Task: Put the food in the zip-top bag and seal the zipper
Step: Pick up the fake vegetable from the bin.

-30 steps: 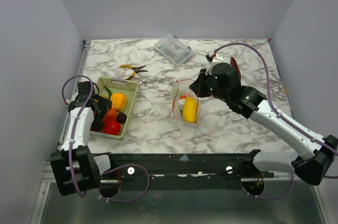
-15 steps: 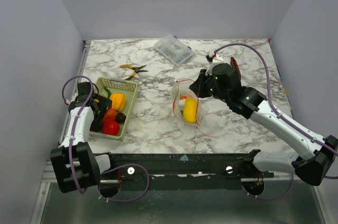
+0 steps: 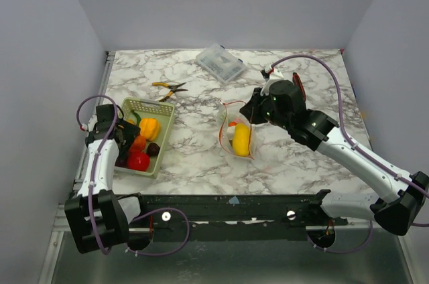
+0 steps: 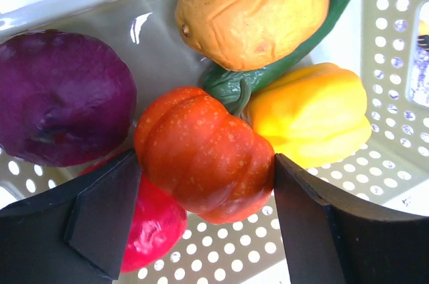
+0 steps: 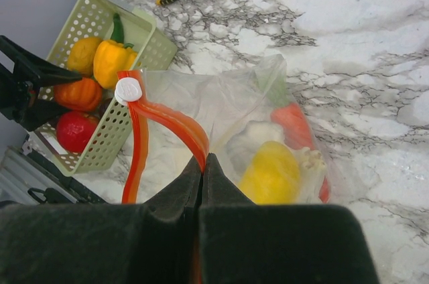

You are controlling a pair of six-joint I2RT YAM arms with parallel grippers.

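Food is sitting in two places: a smooth yellow lemon inside the clear, floppy zip-top bag at mid-frame of the top view, and a ribbed, glossy orange pumpkin in the perforated green basket at the left. Left gripper is straddling that pumpkin, dark fingers lying against both flanks, though whether it is squeezing I cannot tell. Right gripper is clenching the thin red-orange zipper, holding the mouth agape toward the basket side.

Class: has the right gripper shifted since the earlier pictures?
No. The right gripper stays at the zip-top bag, same gap from the clear box.
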